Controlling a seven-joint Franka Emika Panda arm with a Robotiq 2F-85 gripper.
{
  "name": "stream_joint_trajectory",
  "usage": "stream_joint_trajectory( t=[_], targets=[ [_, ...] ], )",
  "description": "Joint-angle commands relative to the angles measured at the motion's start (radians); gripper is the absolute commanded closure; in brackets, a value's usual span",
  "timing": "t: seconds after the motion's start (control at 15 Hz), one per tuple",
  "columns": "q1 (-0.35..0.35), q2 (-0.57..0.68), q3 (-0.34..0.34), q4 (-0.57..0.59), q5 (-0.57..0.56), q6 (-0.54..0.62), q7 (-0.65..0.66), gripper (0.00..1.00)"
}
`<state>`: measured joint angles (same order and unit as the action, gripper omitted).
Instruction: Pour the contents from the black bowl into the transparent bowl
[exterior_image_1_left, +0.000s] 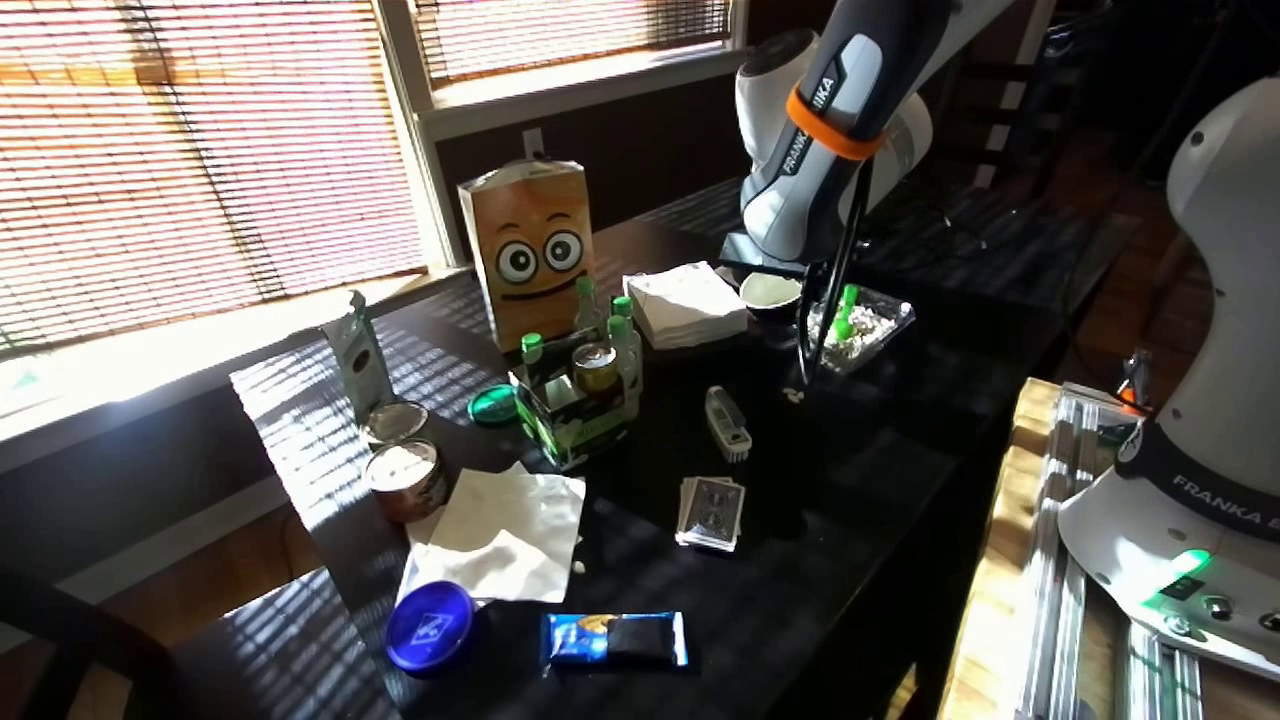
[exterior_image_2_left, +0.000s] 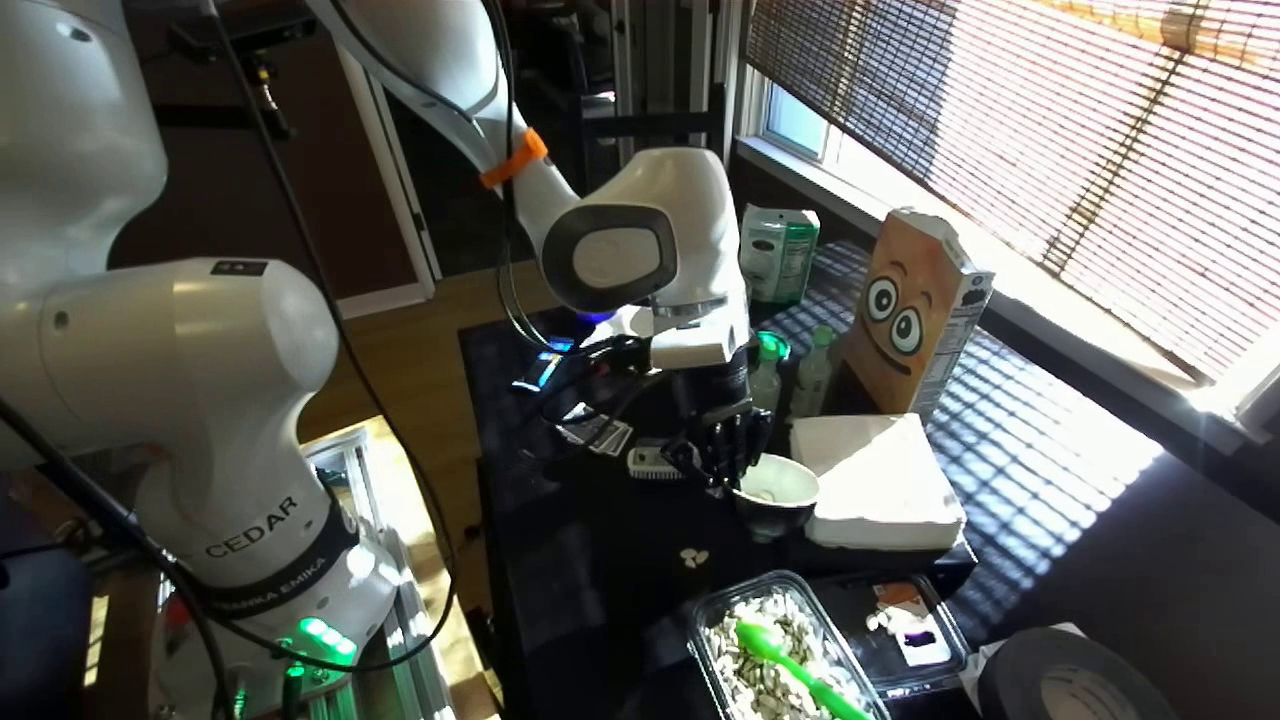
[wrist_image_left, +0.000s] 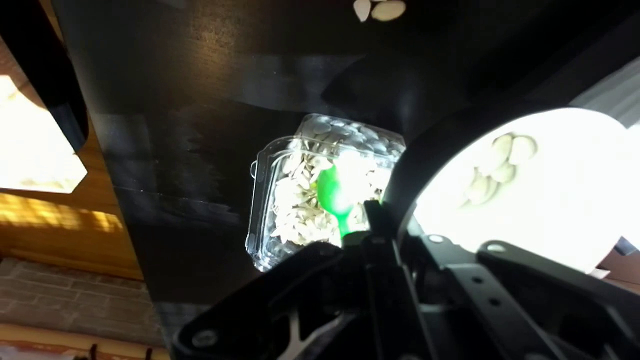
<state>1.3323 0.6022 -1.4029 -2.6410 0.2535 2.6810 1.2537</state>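
The black bowl (exterior_image_1_left: 772, 320) has a dark outside and a pale inside, and it shows in both exterior views (exterior_image_2_left: 768, 518). In the wrist view the black bowl (wrist_image_left: 545, 215) fills the right side, with several pale seeds in it. My gripper (exterior_image_2_left: 735, 480) is shut on the bowl's rim; the fingers pinch it in the wrist view (wrist_image_left: 395, 220). I cannot tell whether the bowl touches the table. The transparent bowl (exterior_image_2_left: 703, 650) holds many pale seeds and a green spoon (exterior_image_2_left: 775, 650). It also shows in the wrist view (wrist_image_left: 255, 215), left of the bowl, and in an exterior view (exterior_image_1_left: 885, 343).
A white napkin stack (exterior_image_2_left: 875, 490) stands beside the black bowl. A clear tray (exterior_image_2_left: 940, 650) lies beside the transparent bowl. A few seeds (exterior_image_2_left: 693, 556) lie on the table. A brush (exterior_image_1_left: 728, 425), cards (exterior_image_1_left: 711, 513), a bottle carrier (exterior_image_1_left: 570, 425) and a tall carton (exterior_image_1_left: 530, 255) stand around.
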Motion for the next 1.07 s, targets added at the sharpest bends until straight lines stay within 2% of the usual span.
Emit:
stream_joint_trajectory(
  t=[0.0, 1.0],
  targets=[
    [-0.019, -0.008, 0.016, 0.014, -0.018, -0.009, 0.020, 0.92],
    [-0.036, -0.012, 0.028, 0.036, -0.023, -0.024, 0.031, 0.92]
  ],
)
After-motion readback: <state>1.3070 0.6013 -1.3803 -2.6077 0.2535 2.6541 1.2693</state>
